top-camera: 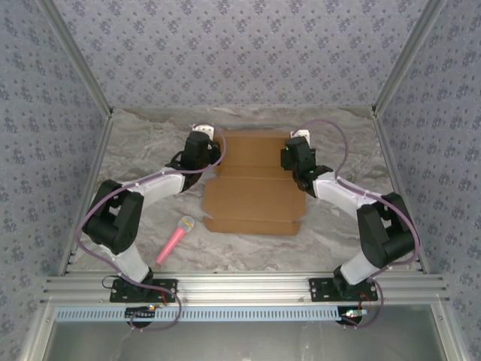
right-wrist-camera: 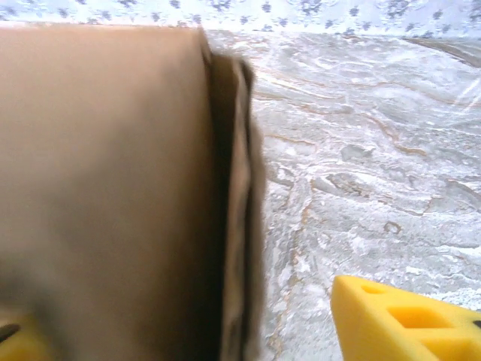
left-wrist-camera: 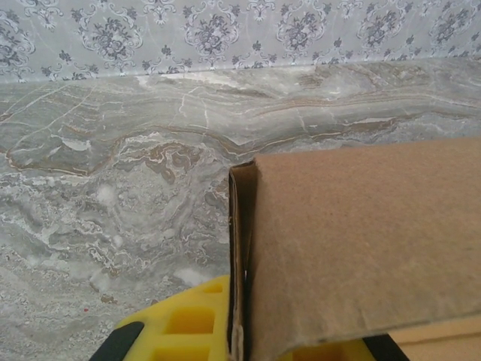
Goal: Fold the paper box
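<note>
Marble-pattern worktop (top-camera: 150,150), floral wallpaper (top-camera: 240,53) running around three sides. The paper box (top-camera: 254,188) is lying mid-frame in the top view. It's a brown die-cut sheet, near portion lying flat, far portion sitting between the two tools. Left tool (top-camera: 204,135) is sitting at the box's upper-left corner, right tool (top-camera: 298,139) at its upper-right corner.

Left wrist view: a side flap is standing on edge, doubled over, running down into the yellow fingers (left-wrist-camera: 188,327) at the bottom of frame. Jaws are pinching it with no visible gap, so the left tool is gripping the paper box.

Right wrist view is coming through blurry. A cardboard panel is sitting on the left half, its doubled edge running vertically mid-frame. One yellow finger (right-wrist-camera: 398,323) is showing lower right, clearly apart from that edge, and a second yellow tip is peeking in at the lower-left corner — right tool's jaws are standing wide around the flap, not clamping it.

A pink-handled item (top-camera: 175,239) is lying on the worktop lower left of the box, apart from it.
</note>
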`<state>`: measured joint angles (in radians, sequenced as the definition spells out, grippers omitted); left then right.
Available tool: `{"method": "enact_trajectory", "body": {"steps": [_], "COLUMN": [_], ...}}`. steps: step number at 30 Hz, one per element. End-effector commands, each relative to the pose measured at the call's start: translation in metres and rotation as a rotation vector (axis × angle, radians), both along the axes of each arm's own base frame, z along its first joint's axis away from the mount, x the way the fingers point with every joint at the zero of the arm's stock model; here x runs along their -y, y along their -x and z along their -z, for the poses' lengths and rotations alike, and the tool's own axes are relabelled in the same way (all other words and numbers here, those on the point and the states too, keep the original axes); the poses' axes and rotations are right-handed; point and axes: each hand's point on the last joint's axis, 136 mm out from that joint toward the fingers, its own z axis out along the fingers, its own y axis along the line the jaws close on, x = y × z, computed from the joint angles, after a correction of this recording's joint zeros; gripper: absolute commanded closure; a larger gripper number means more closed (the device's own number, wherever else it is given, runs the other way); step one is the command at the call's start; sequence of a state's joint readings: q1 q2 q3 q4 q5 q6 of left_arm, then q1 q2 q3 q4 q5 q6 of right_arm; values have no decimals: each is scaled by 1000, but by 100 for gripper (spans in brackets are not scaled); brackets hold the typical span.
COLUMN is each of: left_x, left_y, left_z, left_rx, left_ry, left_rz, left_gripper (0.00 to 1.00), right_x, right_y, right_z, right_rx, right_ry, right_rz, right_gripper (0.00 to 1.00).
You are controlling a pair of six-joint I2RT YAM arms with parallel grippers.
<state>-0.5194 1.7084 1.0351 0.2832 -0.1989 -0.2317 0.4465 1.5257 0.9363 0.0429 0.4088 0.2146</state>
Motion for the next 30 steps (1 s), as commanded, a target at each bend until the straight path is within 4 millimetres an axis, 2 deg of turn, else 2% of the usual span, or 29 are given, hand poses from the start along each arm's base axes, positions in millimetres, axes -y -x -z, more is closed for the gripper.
{"method": "enact_trajectory", "body": {"steps": [1, 5, 10, 13, 17, 20, 24, 30], "left_x": [2, 4, 10, 17, 24, 28, 29, 27], "left_y": [-8, -11, -12, -12, -12, -11, -9, -6], "left_z": [-10, -13, -16, -14, -12, -12, -5, 4], "left_rx": [44, 62, 95, 115, 139, 160, 168, 158], "left_ry": [2, -12, -40, -52, -49, -54, -64, -72], "left_rz": [-14, -20, -23, -17, -10, -6, -6, -11], "left_gripper": [100, 100, 100, 100, 100, 100, 100, 100], "right_x": [-9, -11, -3, 8, 21, 23, 26, 25], "right_y": [23, 39, 45, 35, 9, -8, -21, -19], "right_z": [-5, -28, -73, -91, -100, -89, -60, -23], "right_rx": [-65, -69, -35, -37, -94, -148, -222, -307], "right_ry": [-35, -59, -143, -220, -334, -395, -427, -461], "right_rz": [-102, -157, -195, -200, -230, -240, -230, -229], "right_gripper": [32, 27, 24, 24, 26, 27, 30, 33]}}
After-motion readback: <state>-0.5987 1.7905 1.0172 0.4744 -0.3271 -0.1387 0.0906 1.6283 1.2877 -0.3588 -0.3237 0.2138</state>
